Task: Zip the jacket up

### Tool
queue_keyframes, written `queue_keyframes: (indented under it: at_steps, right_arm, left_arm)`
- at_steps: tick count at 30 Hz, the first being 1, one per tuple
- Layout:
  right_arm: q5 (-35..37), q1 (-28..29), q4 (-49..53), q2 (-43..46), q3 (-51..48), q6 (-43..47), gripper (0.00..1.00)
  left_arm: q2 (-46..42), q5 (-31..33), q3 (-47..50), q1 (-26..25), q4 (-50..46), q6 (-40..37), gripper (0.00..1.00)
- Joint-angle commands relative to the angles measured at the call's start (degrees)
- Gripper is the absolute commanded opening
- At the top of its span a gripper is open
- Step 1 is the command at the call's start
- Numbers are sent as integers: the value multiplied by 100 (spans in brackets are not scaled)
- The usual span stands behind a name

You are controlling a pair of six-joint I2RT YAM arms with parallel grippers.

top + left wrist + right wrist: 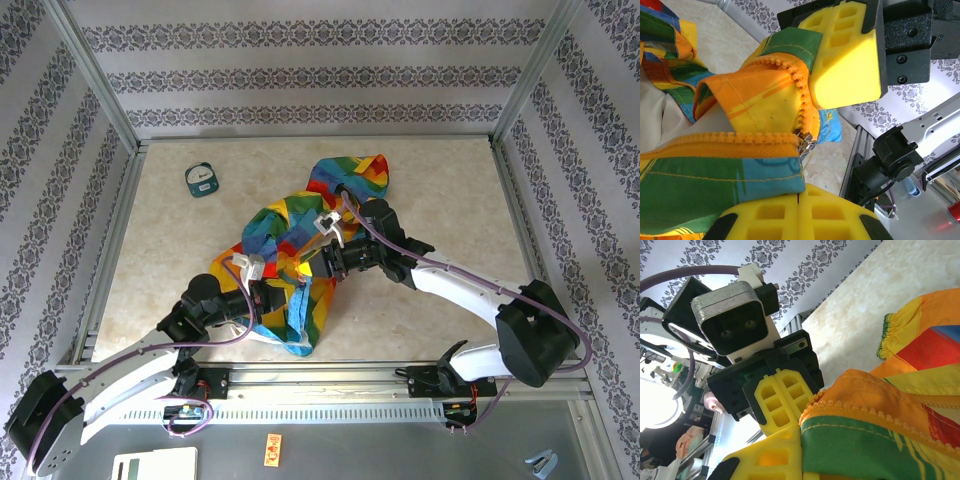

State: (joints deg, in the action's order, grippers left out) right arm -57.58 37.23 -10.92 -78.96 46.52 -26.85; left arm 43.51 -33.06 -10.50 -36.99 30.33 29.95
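The rainbow patchwork jacket [300, 225] lies crumpled in the middle of the table. My left gripper [290, 292] and right gripper [318, 262] meet at its near end. In the left wrist view my left gripper [801, 192] is shut on the blue-green hem corner of the jacket [715, 185], just below the orange zipper teeth [730, 137] and the metal slider [806, 142]. The right gripper [840, 65] pinches the other zipper edge above. In the right wrist view my right gripper [801, 456] is shut on the jacket's green panel [865, 450], and the left gripper [782, 395] stands shut right beside it.
A small round teal gadget [203, 179] sits at the back left of the table. Metal frame rails [115, 240] and patterned walls enclose the tabletop. A purple cable [400, 250] runs along the right arm over the jacket.
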Motion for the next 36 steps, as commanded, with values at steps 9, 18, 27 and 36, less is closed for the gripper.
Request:
queue_keyframes:
  at_steps: [9,18,27,36]
  right_arm:
    - [-374,-15,53,-426,534,100,0]
    - [-741,-80,-61,-335,390,213,0]
    - [-739,-101,43,-98,149,517,0]
    - [-553,-107,149,-177,41,710,0]
  left_arm:
    - [309,-781,-909,61,-1720,-938,0]
    - [218,-601,-1043,161,-2555,-1245,0]
    - [240,-766,-877,304,-2096,-932,0]
    - [281,-789,-1010,398,-2160,-884,0]
